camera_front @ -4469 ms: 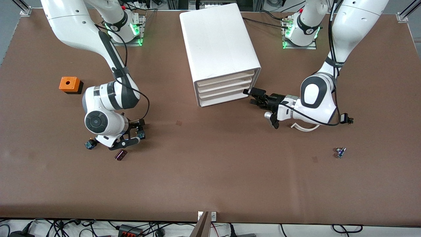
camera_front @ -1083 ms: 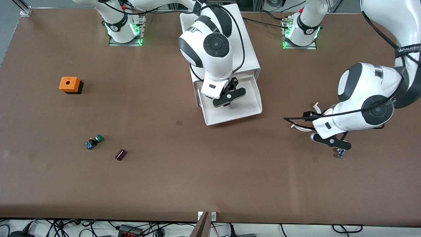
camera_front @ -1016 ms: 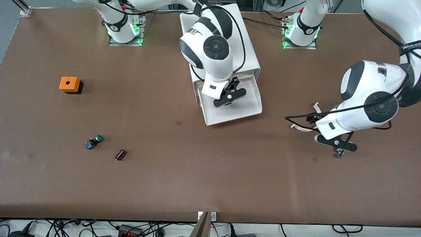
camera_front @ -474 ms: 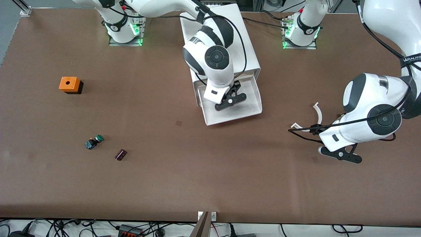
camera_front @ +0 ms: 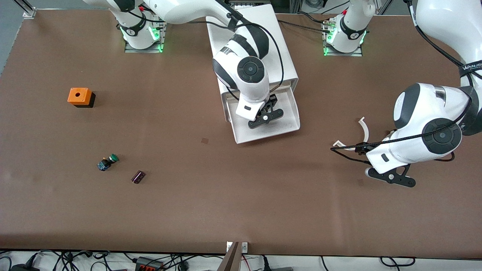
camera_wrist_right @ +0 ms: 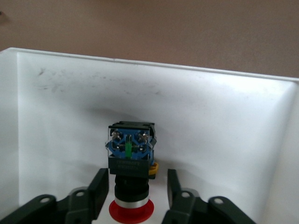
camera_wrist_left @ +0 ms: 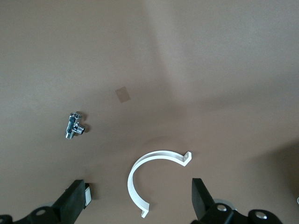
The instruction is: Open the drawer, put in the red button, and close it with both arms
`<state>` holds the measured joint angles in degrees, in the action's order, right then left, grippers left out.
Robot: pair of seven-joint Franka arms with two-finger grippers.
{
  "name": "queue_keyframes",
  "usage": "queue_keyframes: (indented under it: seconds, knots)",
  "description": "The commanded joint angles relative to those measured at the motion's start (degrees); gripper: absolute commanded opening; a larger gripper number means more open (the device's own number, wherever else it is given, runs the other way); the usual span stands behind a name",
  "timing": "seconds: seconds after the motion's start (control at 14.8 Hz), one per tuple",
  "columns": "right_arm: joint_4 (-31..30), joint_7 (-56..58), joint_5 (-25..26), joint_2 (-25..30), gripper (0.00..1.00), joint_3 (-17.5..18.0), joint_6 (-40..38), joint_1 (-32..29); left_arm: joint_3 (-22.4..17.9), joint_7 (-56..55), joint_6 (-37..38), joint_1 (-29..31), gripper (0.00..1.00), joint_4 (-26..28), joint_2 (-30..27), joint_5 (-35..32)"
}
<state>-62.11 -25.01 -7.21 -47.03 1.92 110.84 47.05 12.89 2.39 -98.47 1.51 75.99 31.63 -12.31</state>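
Note:
The red button (camera_wrist_right: 131, 161) lies on the floor of the open white drawer (camera_front: 272, 134), its red cap toward the wrist camera and its blue-black body pointing away. My right gripper (camera_wrist_right: 136, 176) hangs low over it, open, one finger on each side of the button's black neck with a gap on both sides. In the front view the right gripper (camera_front: 264, 114) covers the button. My left gripper (camera_front: 391, 177) is open with nothing in it, well above the table toward the left arm's end, over a white curved clip (camera_wrist_left: 154, 158).
The white drawer cabinet (camera_front: 250, 49) stands at the table's middle, near the bases. A small metal valve (camera_wrist_left: 73, 126) lies beside the clip (camera_front: 363, 130). Toward the right arm's end lie a green-capped switch (camera_front: 108, 162), a maroon block (camera_front: 138, 176) and an orange box (camera_front: 79, 96).
My right gripper has opened and let go of the red button in the drawer. The left gripper has drifted toward the front camera, near the valve, still open.

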Motion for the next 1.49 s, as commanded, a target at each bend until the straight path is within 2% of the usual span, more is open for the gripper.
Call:
queue_keyframes:
  seconds: [0.0,0.2,0.41,0.54,0.61,0.68,0.81,0.95,1.08,1.29,1.42]
  knots:
    - [2.69,-3.9,1.05,0.45,1.0,-0.25,-1.41,0.15,0.3,-0.02,0.74,-0.11,1.0,-1.55,0.46,-0.61]
    - [8.04,-4.18,2.2,0.89,1.0,-1.65,-4.83,-0.55,0.3,-2.81,0.65,-0.72,1.0,-1.55,0.37,-0.17]
    - [9.29,-3.21,2.2,3.6,1.0,-5.51,-8.08,-3.71,1.17,-12.03,0.13,-0.9,1.0,-0.67,0.28,6.23]
    - [9.11,0.02,2.28,4.84,1.0,-8.15,-9.58,-6.34,2.14,-17.56,-4.68,-0.72,1.0,2.21,0.02,11.76]
    - [9.02,4.22,2.02,5.19,1.0,-9.47,-9.94,-8.27,4.06,-21.86,-6.89,-0.98,1.0,3.97,-0.33,12.4]
    - [9.02,8.53,2.02,5.72,1.0,-9.65,-10.2,-10.55,6.25,-26.95,-9.08,-1.07,1.0,5.21,-0.34,12.32]
    - [8.85,11.03,1.58,7.3,1.0,-9.66,-10.81,-14.51,8.2,-33.57,-13.82,-2.56,1.0,7.67,-0.34,12.23]
    - [8.67,12.6,1.32,8.36,1.0,-9.13,-15.18,-19.34,8.21,-35.17,-18.84,-5.72,1.0,9.17,0.36,12.23]
    - [8.58,16.81,2.1,8.97,1.0,-9.65,-20.2,-20.24,7.94,-35.44,-22.01,-8.09,1.0,10.57,1.33,11.88]
    - [8.32,18.33,2.02,9.42,1.0,-10.36,-24.78,-23.92,7.94,-42.17,-30.7,-11.18,1.0,15.4,1.86,5.22]
    - [8.32,18.24,2.02,9.59,1.0,-10.36,-26.81,-26.38,7.94,-46.23,-32.04,-13.54,1.0,17.43,2.04,4.58]
